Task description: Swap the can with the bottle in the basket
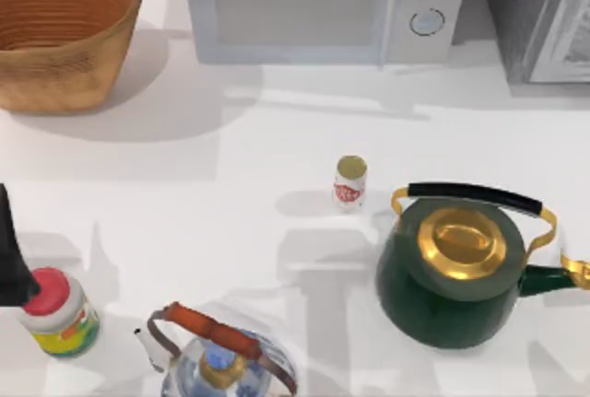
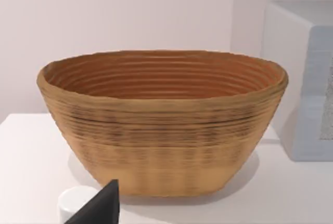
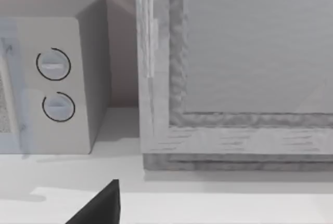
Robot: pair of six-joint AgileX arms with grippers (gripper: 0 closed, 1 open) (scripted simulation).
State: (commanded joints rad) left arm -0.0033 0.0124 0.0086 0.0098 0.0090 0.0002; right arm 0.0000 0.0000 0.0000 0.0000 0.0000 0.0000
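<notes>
The basket [image 1: 57, 65] stands at the back left of the table, and in the left wrist view the basket [image 2: 161, 130] shows bare ribbed inner walls. The bottle [image 1: 59, 314], white with a red cap, stands upright at the front left. My left gripper [image 1: 11, 259] is a dark shape at the left edge, right beside the bottle's cap. A white rounded object [image 2: 77, 203] sits beside that gripper [image 2: 99, 208] in the wrist view. The can [image 1: 349, 181] stands upright alone near the table's middle. My right gripper [image 3: 99, 206] faces the back right corner.
A glass kettle [image 1: 217, 356] with an orange handle stands at the front, right of the bottle. A dark green kettle [image 1: 456, 273] with a gold lid sits right of the can. A microwave [image 1: 313, 5] and a grey cabinet [image 1: 544, 15] line the back edge.
</notes>
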